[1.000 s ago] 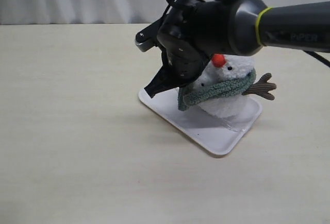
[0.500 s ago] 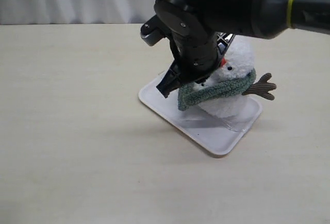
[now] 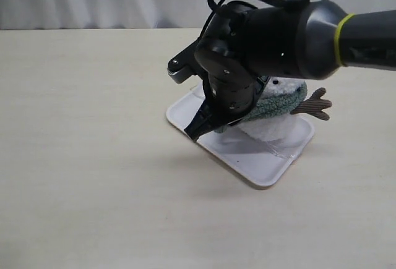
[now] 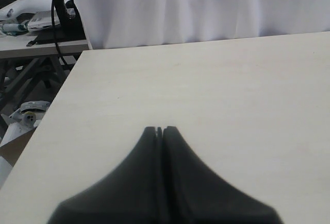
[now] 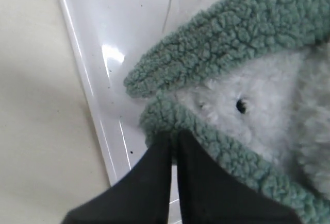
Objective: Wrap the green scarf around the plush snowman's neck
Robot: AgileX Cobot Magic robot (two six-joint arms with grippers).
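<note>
Exterior view, right arm (image 3: pixel 278 34) masking plush snowman (image 3: pixel 272 130), white tray (image 3: pixel 247 157) beneath

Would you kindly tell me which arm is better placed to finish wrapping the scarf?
Right: the right claw sits at the scarf end on the snowman; the left claw is shut over the table, its view showing neither.
</note>
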